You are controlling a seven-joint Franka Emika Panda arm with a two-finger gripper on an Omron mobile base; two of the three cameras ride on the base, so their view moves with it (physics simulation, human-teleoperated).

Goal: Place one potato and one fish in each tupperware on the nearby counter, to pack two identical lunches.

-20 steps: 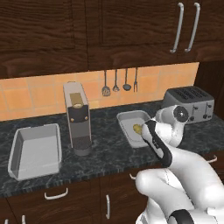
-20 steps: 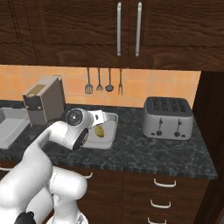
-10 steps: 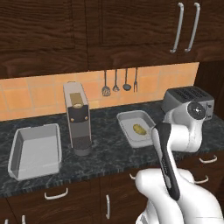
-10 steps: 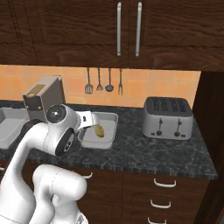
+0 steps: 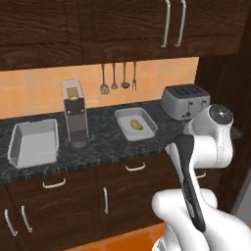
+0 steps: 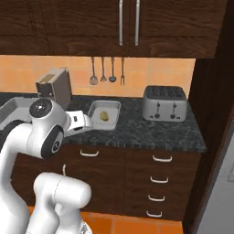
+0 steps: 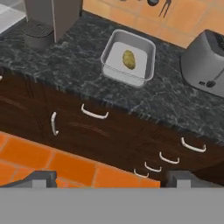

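Counter [image 5: 108, 142]: potato [image 7: 128, 59] in tupperware [image 7: 114, 37] beside toaster [image 5: 185, 100]; tool [image 7: 109, 178] spread, empty.

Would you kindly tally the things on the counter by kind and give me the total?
Trays: 2 (one left of the coffee machine, one right of it)
Potatoes: 1, in the right tray
Coffee machines: 1
Toasters: 1
Total: 5
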